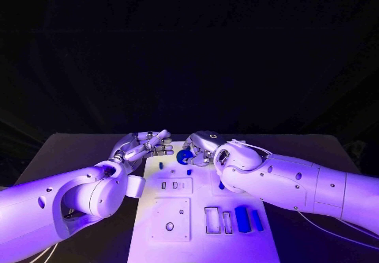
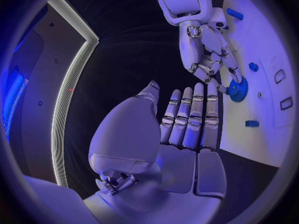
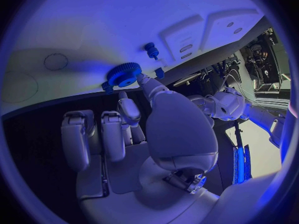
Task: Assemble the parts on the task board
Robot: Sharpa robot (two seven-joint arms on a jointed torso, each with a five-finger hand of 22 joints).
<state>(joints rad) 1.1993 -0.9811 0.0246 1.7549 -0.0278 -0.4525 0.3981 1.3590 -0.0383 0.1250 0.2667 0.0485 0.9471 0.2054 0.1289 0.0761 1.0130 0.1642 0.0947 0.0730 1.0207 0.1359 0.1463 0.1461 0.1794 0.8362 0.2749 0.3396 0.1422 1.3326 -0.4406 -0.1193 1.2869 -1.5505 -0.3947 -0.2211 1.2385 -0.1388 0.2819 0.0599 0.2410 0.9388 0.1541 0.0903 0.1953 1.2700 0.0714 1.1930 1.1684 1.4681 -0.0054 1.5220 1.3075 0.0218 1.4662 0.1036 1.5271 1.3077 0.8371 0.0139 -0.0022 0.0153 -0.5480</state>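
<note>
- On the left, our left hand (image 1: pixel 144 145) hovers over the black tabletop (image 1: pixel 95 150) just beside the far left edge of the white rectangular task board (image 1: pixel 155 219); its fingers lie straight and close together, holding nothing.
- Moving right, a small blue peg (image 1: pixel 161 164) stands on the board near that hand, and further right the round blue toothed gear (image 1: pixel 184 157) sits at the far end of the board.
- Our right hand (image 1: pixel 207 148) pinches that gear at its rim between thumb and fingertips.
- We judge the pinch shallow: if the gear tilts as it is seated, it may jam or slip free and roll off the board.
- Our right arm hides part of the board's right side, and we cannot tell whether the gear is already on a post.
- Two blue bars (image 1: pixel 248 219) lie to the right of the empty near right slots.
</note>
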